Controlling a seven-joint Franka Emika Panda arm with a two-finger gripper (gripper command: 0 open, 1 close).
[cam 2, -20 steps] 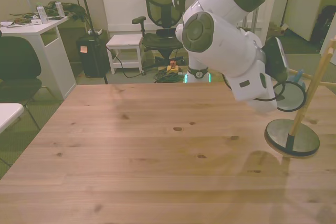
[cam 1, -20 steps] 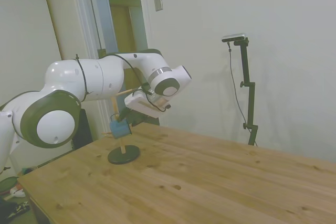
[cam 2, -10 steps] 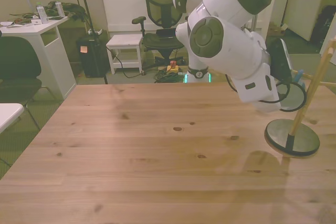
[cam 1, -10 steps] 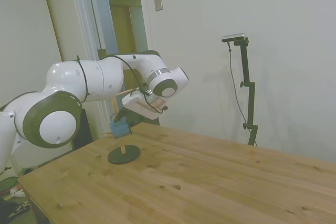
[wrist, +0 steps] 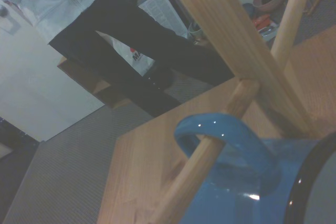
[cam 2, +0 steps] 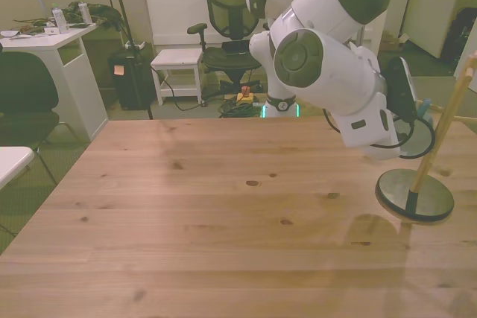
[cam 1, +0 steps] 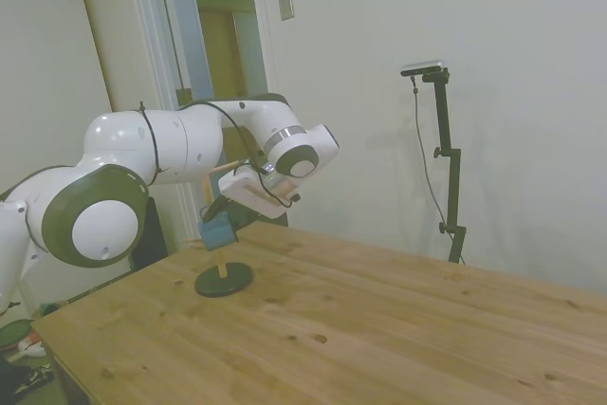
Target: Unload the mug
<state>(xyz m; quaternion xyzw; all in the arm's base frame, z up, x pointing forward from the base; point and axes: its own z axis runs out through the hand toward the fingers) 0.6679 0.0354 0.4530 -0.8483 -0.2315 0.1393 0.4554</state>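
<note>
The small blue mug hangs by its loop handle on a slanted wooden peg of the peg stand, above the stand's black round base. In the wrist view the mug fills the near corner, dark rim showing, with the peg passing through its handle. My gripper sits right at the mug's upper side, reaching in from the table side. In the front view a blue sliver of the mug and its dark-rimmed mouth show beside my hand, next to the stand.
The stand is near the table's corner, close to its edges. Bare wooden tabletop stretches across the front view's left and middle. Beyond the table stand an office chair, a white desk and a doorway.
My wrist has shifted a little toward the stand and the mug, to the front view's right. The mug still hangs on its peg.
</note>
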